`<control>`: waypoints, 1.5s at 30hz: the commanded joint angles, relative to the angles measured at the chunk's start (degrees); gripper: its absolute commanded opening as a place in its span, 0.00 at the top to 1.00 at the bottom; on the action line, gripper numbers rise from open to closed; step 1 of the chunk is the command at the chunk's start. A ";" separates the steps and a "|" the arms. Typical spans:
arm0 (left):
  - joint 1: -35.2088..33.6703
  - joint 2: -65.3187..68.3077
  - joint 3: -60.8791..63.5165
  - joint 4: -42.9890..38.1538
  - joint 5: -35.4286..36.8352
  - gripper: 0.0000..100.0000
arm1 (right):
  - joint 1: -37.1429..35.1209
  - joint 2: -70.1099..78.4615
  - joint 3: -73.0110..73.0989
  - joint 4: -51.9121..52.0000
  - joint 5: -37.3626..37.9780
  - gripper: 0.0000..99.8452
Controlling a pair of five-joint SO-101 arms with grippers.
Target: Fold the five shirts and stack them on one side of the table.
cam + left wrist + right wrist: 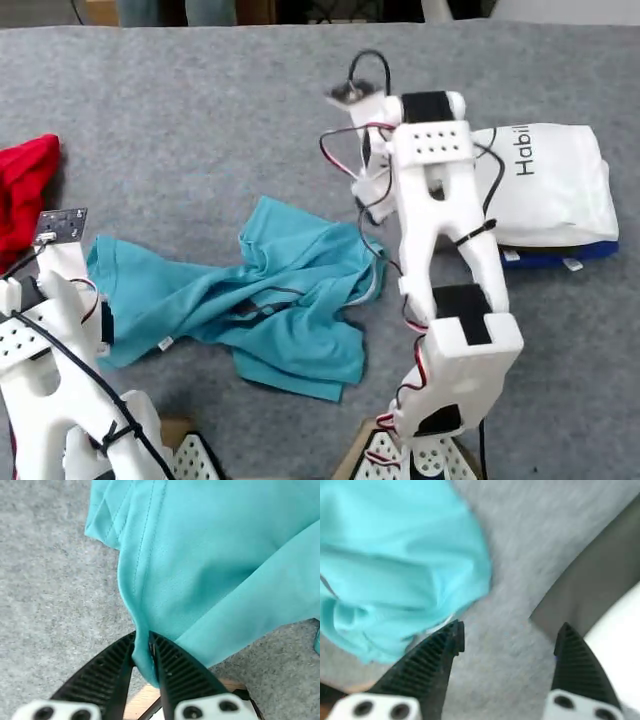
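A teal shirt [270,300] lies crumpled and spread across the middle of the grey table [200,120]. My left gripper [142,640] is shut on a fold at the teal shirt's [210,555] edge; in the high view it sits at the shirt's left end [105,328]. My right gripper [511,628] stands open just above bare table, beside the teal shirt [395,555] and holding nothing. From above it is near the shirt's upper right corner [372,195], partly hidden by its arm. A red shirt [25,190] lies bunched at the left edge.
A folded white shirt [550,185] rests on folded dark grey and blue ones [555,258] at the right side, close behind the right arm. The far edge of the table is bare grey cloth. Both arm bases stand at the near edge.
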 commanded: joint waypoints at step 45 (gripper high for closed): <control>0.66 -0.53 -0.22 -2.11 -0.62 0.97 | -22.42 56.48 -55.43 -1.58 11.43 0.75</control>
